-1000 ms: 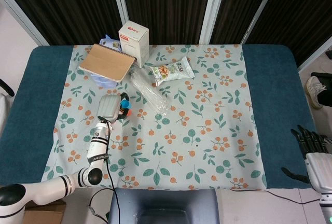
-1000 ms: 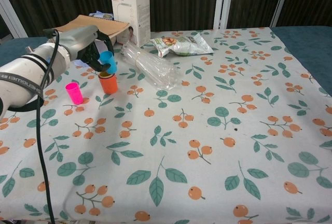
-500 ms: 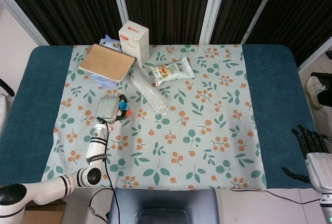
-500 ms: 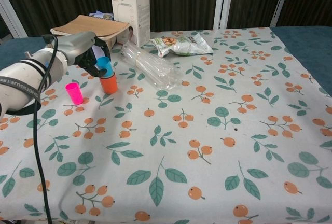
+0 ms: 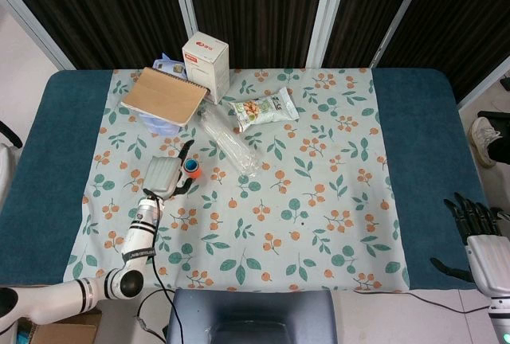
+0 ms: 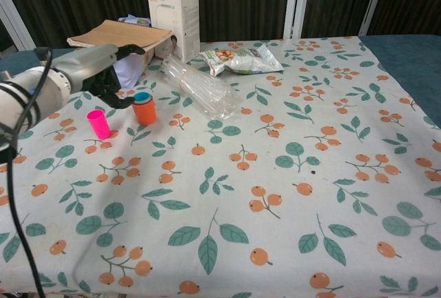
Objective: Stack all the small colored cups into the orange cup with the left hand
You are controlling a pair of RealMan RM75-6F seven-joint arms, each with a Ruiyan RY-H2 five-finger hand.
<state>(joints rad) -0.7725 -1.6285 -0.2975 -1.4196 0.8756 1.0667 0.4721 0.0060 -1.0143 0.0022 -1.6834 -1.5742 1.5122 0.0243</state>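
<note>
The orange cup [image 6: 144, 111] stands upright at the bench's [image 6: 275, 194] ten o'clock with the blue cup [image 6: 142, 96] now nested inside, released by the left hand [image 6: 103, 70], whose fingers [image 6: 131, 49] have spread wide, empty.

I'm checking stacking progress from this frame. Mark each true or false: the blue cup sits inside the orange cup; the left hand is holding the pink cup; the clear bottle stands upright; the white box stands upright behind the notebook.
1. The blue cup sits inside the orange cup. True.
2. The left hand is holding the pink cup. False: the pink cup stands alone on the cloth; the hand holds nothing.
3. The clear bottle stands upright. False: it lies on its side.
4. The white box stands upright behind the notebook. True.
</note>
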